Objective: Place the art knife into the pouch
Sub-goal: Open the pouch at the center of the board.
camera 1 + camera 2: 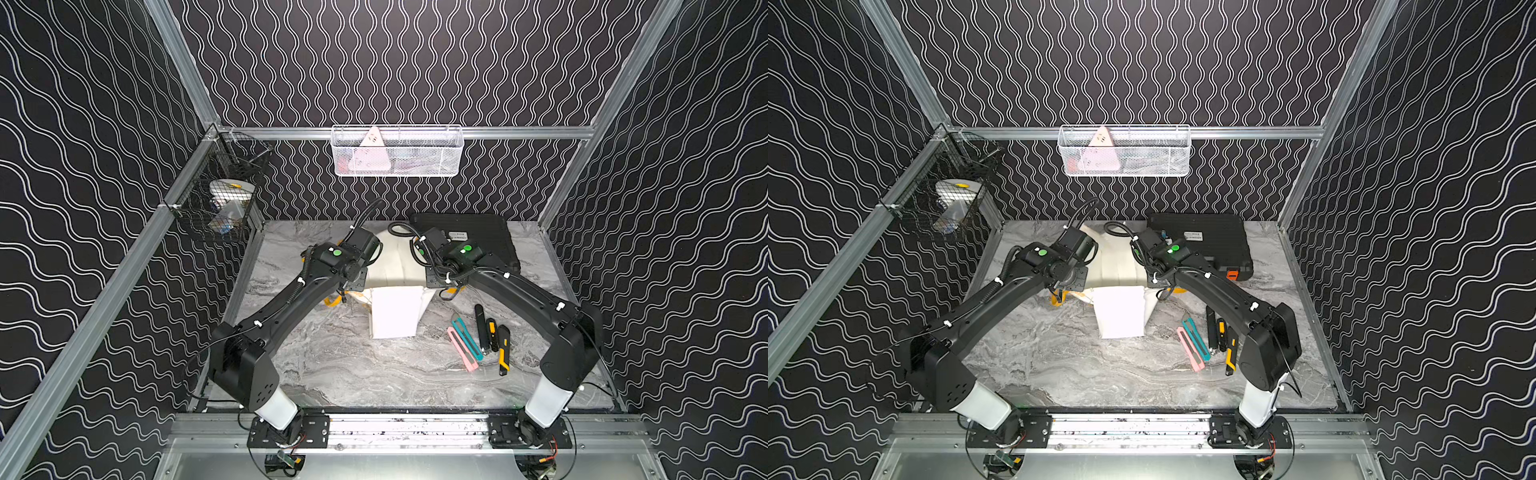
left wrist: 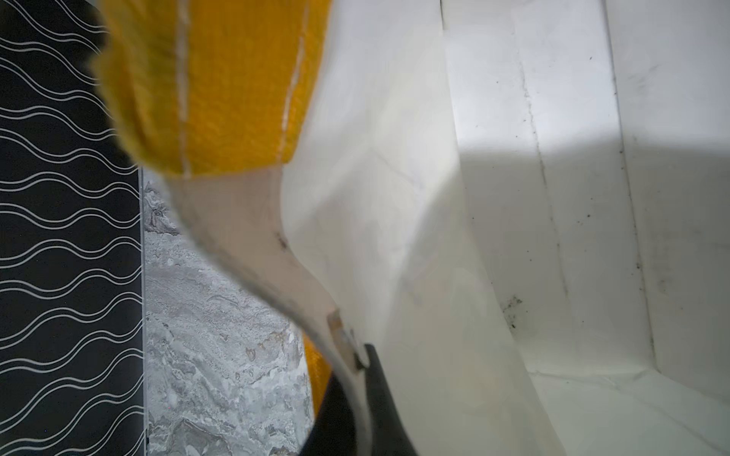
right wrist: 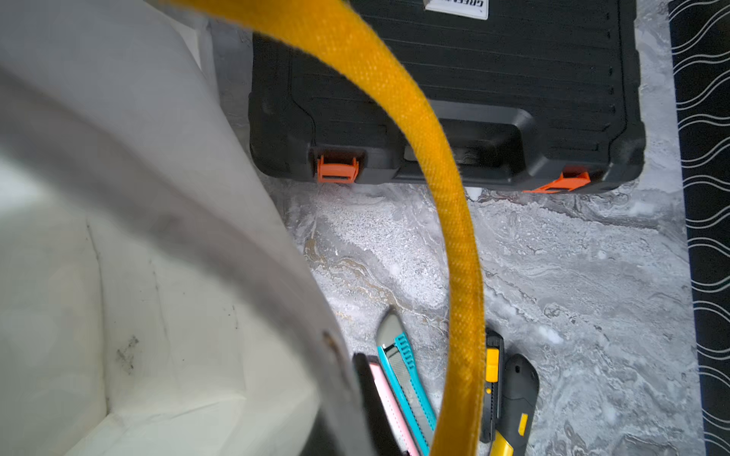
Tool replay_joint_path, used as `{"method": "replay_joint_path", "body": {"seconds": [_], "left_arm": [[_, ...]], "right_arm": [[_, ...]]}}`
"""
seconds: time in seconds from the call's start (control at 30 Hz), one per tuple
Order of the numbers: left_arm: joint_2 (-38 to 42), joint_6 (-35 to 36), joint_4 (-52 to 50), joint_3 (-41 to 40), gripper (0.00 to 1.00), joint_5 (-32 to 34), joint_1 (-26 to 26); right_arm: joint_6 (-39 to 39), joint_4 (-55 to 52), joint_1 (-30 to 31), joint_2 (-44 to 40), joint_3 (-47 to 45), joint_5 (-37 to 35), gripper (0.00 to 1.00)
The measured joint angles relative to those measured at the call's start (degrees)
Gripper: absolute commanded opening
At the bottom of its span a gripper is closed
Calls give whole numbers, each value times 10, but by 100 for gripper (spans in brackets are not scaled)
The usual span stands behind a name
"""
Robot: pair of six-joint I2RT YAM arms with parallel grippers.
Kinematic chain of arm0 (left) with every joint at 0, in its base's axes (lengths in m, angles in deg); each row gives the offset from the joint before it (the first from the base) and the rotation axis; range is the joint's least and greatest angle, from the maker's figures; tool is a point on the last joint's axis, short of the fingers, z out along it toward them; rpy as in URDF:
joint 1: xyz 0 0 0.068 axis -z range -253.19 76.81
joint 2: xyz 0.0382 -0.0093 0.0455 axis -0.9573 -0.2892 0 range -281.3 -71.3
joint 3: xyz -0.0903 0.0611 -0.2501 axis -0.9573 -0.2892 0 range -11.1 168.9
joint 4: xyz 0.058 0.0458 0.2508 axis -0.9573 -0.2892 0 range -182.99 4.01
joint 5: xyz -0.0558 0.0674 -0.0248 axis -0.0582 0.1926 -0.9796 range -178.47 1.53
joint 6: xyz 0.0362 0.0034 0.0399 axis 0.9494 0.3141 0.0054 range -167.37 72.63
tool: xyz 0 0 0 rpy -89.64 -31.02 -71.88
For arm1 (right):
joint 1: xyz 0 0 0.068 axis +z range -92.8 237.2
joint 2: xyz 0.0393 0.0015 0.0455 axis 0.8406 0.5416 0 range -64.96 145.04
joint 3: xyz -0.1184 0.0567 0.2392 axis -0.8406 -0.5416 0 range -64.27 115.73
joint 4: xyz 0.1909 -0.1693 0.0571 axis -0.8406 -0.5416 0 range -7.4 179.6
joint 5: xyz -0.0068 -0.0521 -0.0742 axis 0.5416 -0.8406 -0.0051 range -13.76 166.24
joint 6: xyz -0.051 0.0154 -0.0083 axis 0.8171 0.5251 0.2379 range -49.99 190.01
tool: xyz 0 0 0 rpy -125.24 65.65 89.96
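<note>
The white pouch [image 1: 395, 266] [image 1: 1117, 266] stands open mid-table, its pale inside showing in the left wrist view [image 2: 533, 197] and the right wrist view [image 3: 118, 276]. My left gripper [image 2: 355, 375] is shut on the pouch's left rim, beside a yellow handle [image 2: 221, 87]. My right gripper [image 3: 347, 379] is shut on the right rim, with the other yellow handle [image 3: 446, 197] looping past it. Several art knives lie to the pouch's right: pink [image 1: 461, 349], teal [image 1: 468, 338] [image 3: 407, 379], black [image 1: 481, 328] and yellow-black [image 1: 504, 351].
A black hard case [image 1: 478, 241] [image 3: 474, 79] with orange latches lies at the back right, close behind my right wrist. A white wire basket [image 1: 397, 151] hangs on the back wall. A black wire basket [image 1: 224, 199] hangs at the back left.
</note>
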Motion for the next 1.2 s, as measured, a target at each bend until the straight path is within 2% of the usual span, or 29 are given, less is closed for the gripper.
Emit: {"method": "replay_joint_path", "body": {"seconds": [0.1,0.2,0.37,0.43,0.6,0.77,1.07,1.2], "left_arm": [[16,4,5,-3,0,-9,0],[39,15,12,-17,0,-26,1],[71,28,38,-57,0,-66,16],[76,28,60,-73,0,-89,25],[74,27,101,-97,0,-124,35],[73,26,124,-110,0,-139,38],[92,23,129,-115,0,-142,38],[100,15,129,-115,0,-147,38]], "right_arm": [[4,11,-1,-11,-16,28,0],[14,28,-3,-13,-34,71,13],[32,44,-6,-47,-37,122,46],[35,52,-5,-69,-33,135,52],[46,67,-4,-116,-10,161,53],[49,94,14,-117,21,218,54],[43,179,35,-47,13,332,52],[32,225,34,-23,-16,355,51]]}}
